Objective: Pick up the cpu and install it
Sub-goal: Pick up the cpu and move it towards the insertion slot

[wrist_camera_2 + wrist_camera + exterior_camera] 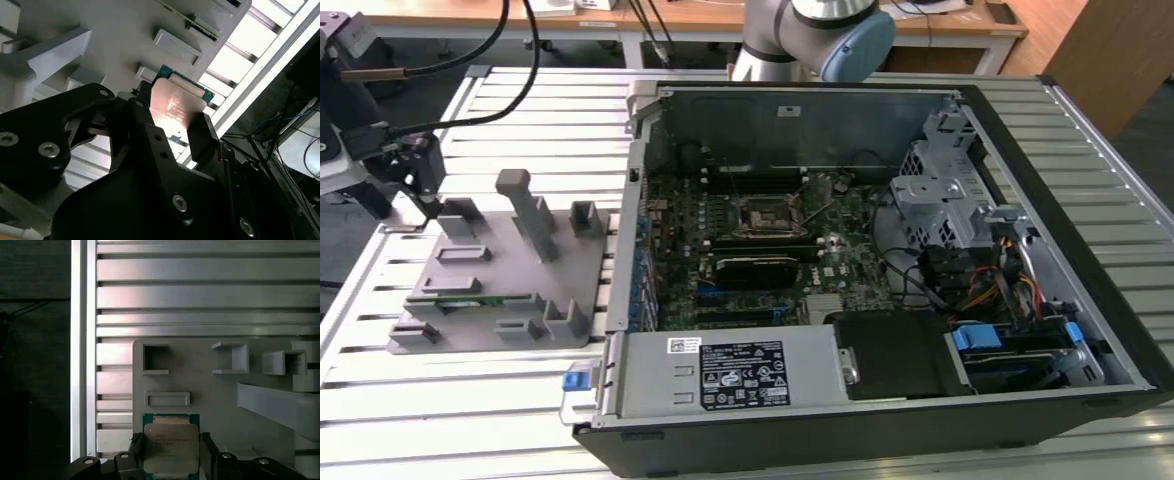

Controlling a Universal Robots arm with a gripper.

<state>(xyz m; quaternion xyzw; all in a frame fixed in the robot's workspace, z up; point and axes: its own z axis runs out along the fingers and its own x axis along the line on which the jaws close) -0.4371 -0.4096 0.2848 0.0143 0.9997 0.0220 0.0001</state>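
At the exterior view's left, a grey plastic fixture [500, 270] lies on the slatted metal table [467, 400]. It has upright posts and shallow box-shaped pockets, and a green memory stick [470, 298] sits in a slot near its front edge. The black end of the arm [403, 165] stands over the fixture's far corner, at the frame's upper left. To the exterior view's right, the open case [1067, 250] lies on its side. Inside it is the green motherboard [841, 235] with its square socket [767, 215] at the middle. There are also a perforated metal drive cage, bundled coloured wires, and a silver box with a label along the case's near edge.

The wrist views come in close on what the exterior view leaves small. In the first wrist view, the pincer [170, 442] is narrowed onto the cpu [171, 447], with its black fingers [206, 447] against two opposite edges. The chip is a thin square with a dull silvery top and a green rim, held just over the fixture's flat grey face, beside a low rectangular frame and a square recess. In the second wrist view, the cpu's smooth metal face catches a pinkish glare. I cannot tell whether the chip touches the fixture.
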